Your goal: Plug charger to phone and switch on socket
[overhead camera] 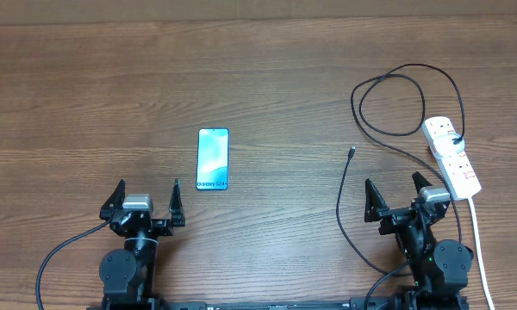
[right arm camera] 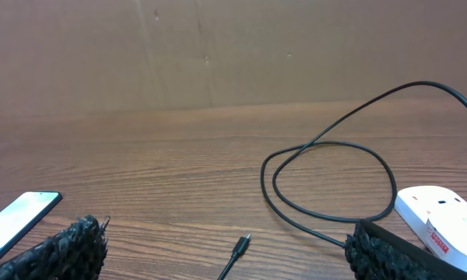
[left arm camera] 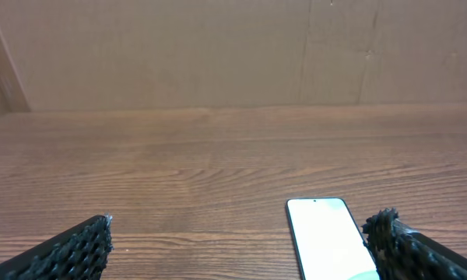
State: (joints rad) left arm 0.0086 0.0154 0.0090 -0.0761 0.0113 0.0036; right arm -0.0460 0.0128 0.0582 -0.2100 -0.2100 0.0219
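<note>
Grained wooden table (overhead camera: 86,103), slim rectangular phone (overhead camera: 213,159); left pincer (overhead camera: 147,191) and right pincer (overhead camera: 393,186) gape wide.

The phone (overhead camera: 213,159) lies face-up, lit. The black charger (overhead camera: 339,202) loops loosely, apparently plugged into the white socket (overhead camera: 452,155) far right.

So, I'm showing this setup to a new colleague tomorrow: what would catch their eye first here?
Probably the phone, its light blue screen bright against the brown wooden table, lying just ahead of the left gripper. Next the black charger, looping across the right side to the white socket near the right edge, its plug end lying free ahead of the right gripper. Both grippers stand open and empty.
</note>
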